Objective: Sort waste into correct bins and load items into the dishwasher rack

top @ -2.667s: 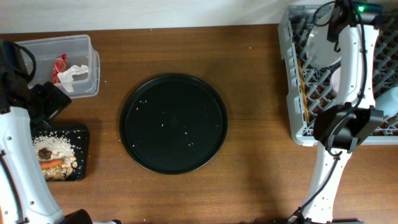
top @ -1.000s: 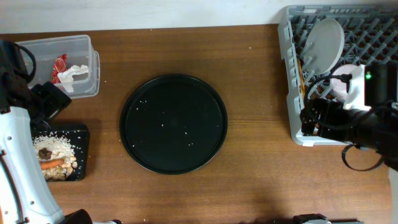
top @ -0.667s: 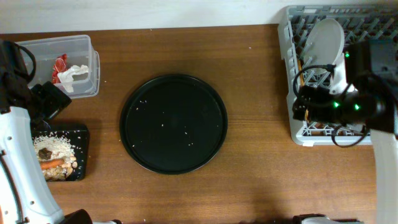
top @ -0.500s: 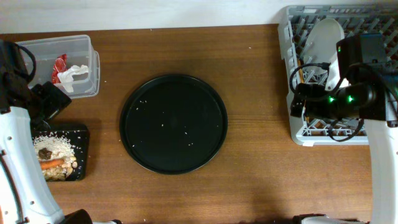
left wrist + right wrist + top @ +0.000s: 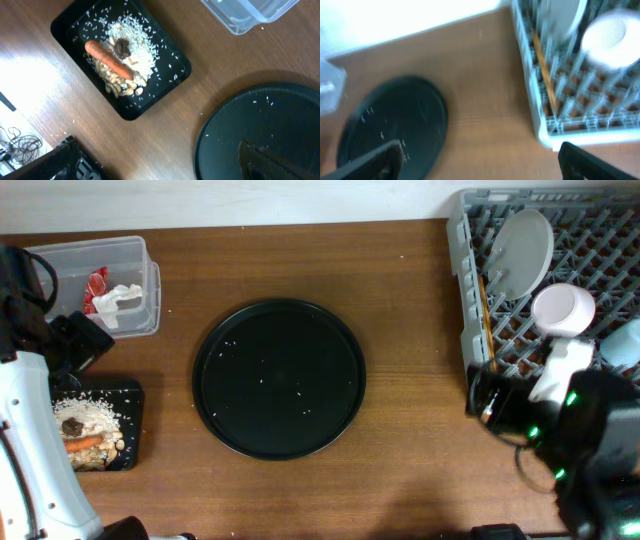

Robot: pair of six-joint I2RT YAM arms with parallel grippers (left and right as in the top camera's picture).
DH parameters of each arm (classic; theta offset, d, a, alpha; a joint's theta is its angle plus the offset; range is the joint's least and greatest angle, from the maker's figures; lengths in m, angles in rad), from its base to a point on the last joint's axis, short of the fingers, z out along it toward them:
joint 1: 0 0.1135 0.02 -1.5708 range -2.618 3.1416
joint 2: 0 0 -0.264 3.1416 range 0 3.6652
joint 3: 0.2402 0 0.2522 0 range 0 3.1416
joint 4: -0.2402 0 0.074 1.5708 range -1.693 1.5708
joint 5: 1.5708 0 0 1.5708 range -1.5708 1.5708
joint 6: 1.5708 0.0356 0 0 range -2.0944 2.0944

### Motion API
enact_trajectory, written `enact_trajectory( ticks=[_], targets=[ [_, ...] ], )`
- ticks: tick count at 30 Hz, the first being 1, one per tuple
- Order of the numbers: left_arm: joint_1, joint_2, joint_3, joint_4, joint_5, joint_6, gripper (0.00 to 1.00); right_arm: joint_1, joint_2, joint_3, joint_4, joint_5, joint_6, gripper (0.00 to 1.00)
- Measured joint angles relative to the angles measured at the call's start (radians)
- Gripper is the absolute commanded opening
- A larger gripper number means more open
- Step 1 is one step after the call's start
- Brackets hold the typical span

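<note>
The right pincer (image 5: pixel 480 147) is held wide open with nothing between its fingers; its view is blurred. The dishwasher rack (image 5: pixel 470 300) is found at the upper right of the overhead view. In it the white plate (image 5: pixel 525 240) is stood on edge, the chopsticks (image 5: pixel 487 315) are laid along the left side, the bowl (image 5: pixel 562 308) is set below the plate, and the cup (image 5: pixel 622 345) is seen at the right edge.

The left pincer (image 5: pixel 157 145) is also spread open and empty over the bench (image 5: pixel 420 280), between the round black tray (image 5: pixel 279 378) and the flat black tray (image 5: pixel 172 80). Rice (image 5: pixel 142 50), the carrot (image 5: pixel 107 60) and the brown lump (image 5: pixel 121 47) are gathered in the flat tray. At the upper left, the red wrapper (image 5: pixel 96 282) and tissue (image 5: pixel 120 298) are held in the clear tub (image 5: pixel 60 260).
</note>
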Motion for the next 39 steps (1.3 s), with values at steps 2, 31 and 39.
enact_trajectory(
  ticks=[2,31,39],
  targets=[
    [0.0,0.0,0.0,0.001,-0.002,0.0,0.99,0.0,-0.119,-0.212,0.169,-0.027,0.0,0.98],
    [0.0,0.0,0.0,0.001,-0.002,0.0,0.99,0.001,-0.73,-1.058,0.935,-0.035,0.001,0.98],
    [0.0,0.0,0.0,0.001,-0.002,0.0,0.99,0.001,-0.731,-1.059,0.849,0.061,-0.031,0.98]
  ],
)
